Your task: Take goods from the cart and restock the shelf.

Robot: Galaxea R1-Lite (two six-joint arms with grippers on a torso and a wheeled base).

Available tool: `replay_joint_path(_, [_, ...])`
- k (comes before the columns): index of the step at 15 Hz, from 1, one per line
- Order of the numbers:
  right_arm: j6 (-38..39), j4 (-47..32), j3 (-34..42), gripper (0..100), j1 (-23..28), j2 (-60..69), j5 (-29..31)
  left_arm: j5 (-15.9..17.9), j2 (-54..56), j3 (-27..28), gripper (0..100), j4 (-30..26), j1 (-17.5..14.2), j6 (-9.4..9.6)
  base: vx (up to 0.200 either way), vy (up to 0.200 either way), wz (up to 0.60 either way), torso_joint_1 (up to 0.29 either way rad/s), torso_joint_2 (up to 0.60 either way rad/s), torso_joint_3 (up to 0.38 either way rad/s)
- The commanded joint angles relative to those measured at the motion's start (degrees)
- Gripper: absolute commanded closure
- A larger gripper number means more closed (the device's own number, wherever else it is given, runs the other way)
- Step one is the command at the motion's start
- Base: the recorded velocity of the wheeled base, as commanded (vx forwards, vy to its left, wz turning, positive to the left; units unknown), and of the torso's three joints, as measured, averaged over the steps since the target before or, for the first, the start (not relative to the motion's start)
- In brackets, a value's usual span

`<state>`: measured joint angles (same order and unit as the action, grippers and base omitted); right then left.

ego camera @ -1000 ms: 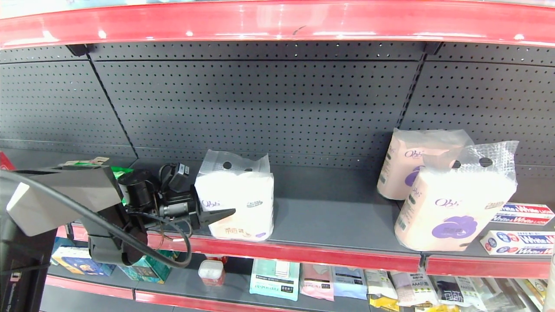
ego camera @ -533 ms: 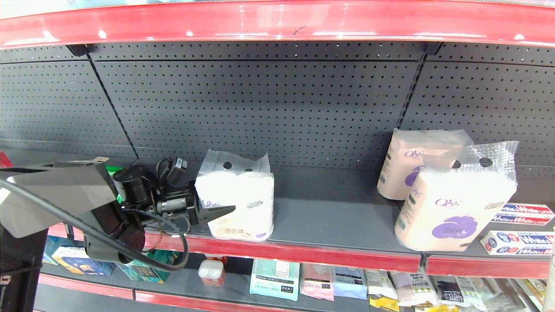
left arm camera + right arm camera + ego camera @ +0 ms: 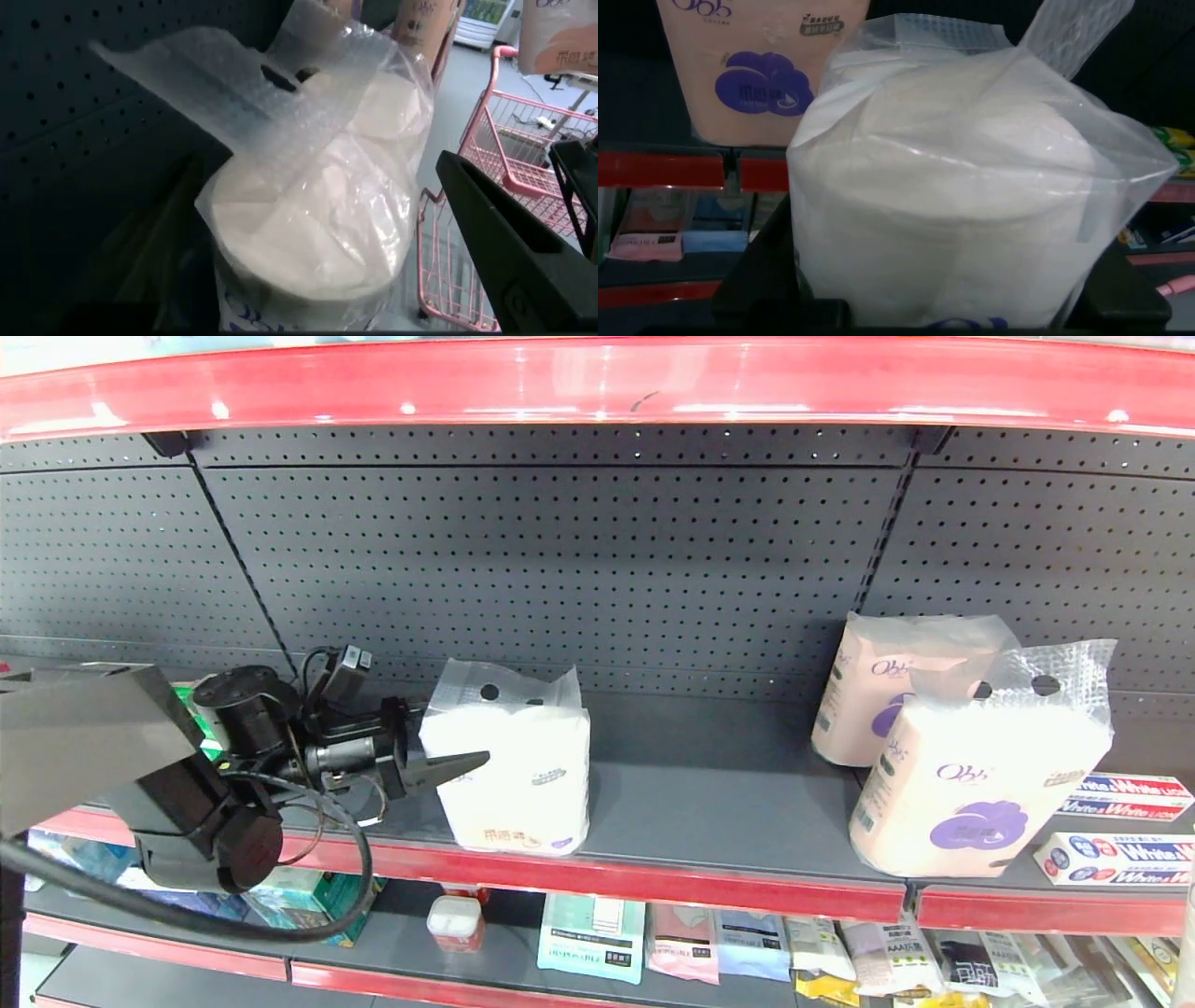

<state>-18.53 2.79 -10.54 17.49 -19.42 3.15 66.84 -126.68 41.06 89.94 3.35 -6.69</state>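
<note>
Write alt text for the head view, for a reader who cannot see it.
The robot's left gripper is open at the left side of a white tissue pack that stands on a grey store shelf. Two pink tissue packs and toothpaste boxes sit farther right, in front of a perforated back panel.

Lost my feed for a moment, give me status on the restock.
Left gripper open, beside white tissue pack standing on shelf. Right gripper shut on second pack. Pink packs stand farther right.

Open shelf (image 3: 709, 803) between white pack (image 3: 509, 775) and pink packs (image 3: 971, 784).
</note>
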Motion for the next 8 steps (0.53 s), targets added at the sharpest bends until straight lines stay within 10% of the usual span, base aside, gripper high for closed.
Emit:
replay_joint_path(1, [-0.37,0.02,0.09,100,0.0,0.44,0.02,-0.13,3.73,0.16,0,0.06,-0.19,-2.36,0.0,0.0,0.0,0.0,0.0,0.0])
replay_joint_path(8, [-0.37,0.02,-0.27,100,-0.09,0.08,-0.07,-15.69,13.92,-0.45,0,0.06,-0.1,-5.26,0.0,0.0,0.0,0.0,0.0,0.0])
